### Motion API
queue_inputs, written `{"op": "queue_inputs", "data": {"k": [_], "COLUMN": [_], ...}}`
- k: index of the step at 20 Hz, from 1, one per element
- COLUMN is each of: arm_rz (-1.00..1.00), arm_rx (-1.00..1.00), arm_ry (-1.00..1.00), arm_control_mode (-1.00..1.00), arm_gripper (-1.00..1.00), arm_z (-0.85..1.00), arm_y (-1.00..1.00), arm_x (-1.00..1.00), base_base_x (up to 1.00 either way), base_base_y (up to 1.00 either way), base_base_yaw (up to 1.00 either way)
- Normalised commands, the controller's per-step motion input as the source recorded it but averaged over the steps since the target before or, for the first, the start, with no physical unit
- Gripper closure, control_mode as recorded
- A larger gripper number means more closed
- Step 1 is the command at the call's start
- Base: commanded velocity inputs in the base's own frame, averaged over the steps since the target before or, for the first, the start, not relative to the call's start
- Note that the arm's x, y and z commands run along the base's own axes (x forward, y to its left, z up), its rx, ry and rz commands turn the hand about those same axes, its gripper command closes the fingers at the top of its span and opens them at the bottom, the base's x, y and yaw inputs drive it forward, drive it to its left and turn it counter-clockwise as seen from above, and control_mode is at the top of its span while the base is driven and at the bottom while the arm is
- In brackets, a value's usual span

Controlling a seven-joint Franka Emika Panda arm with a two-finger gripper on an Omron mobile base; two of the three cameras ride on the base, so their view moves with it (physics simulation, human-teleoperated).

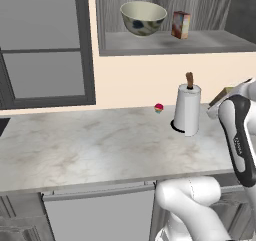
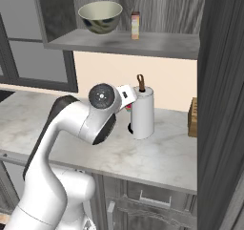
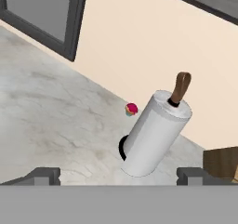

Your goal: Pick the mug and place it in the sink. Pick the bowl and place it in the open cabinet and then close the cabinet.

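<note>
Progress: the large round cream bowl with dark blue blotches point(image 1: 143, 18) already sits on the shelf of the open dark grey wood-grain wall cabinet point(image 1: 175, 43); closing the cabinet is left, I judge.
Jaws: parted and empty, gripper point(image 3: 118, 175) over the marble desk point(image 1: 90, 145).
Bowl: upright, beside a small orange carton point(image 1: 180, 25).

1. The bowl point(image 1: 143, 17) sits upright on the shelf of the open cabinet point(image 1: 170, 43), with a small orange carton point(image 1: 180, 25) just to its right.
2. Down on the marble table point(image 1: 100, 145), a white paper towel roll point(image 1: 187, 110) stands upright.
3. A tiny pink-topped cupcake point(image 1: 159, 108) lies left of the roll, by the wall.
</note>
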Motion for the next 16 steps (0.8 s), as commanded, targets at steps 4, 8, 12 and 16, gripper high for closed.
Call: {"op": "queue_inputs", "data": {"k": [4,8,12,16], "arm_rz": [0.00,0.00,0.00,0.00], "arm_rx": [0.05,0.09,0.15,0.16], "arm_ry": [-0.07,-0.06,0.00,0.00], "arm_control_mode": [-1.00,-1.00,-1.00,-1.00], "arm_gripper": [-1.00,-1.00,-1.00,-1.00], "arm_z": [-0.19,-0.20,-0.30,-0.19], "arm_y": [-0.11,-0.10,-0.21,-0.28], "arm_x": [0.00,-0.01,-0.08,-0.14], "base_base_x": [0.00,0.00,0.00,0.00], "base_base_y": [0.00,0.00,0.00,0.00], "base_base_yaw": [0.00,0.00,0.00,0.00]}}
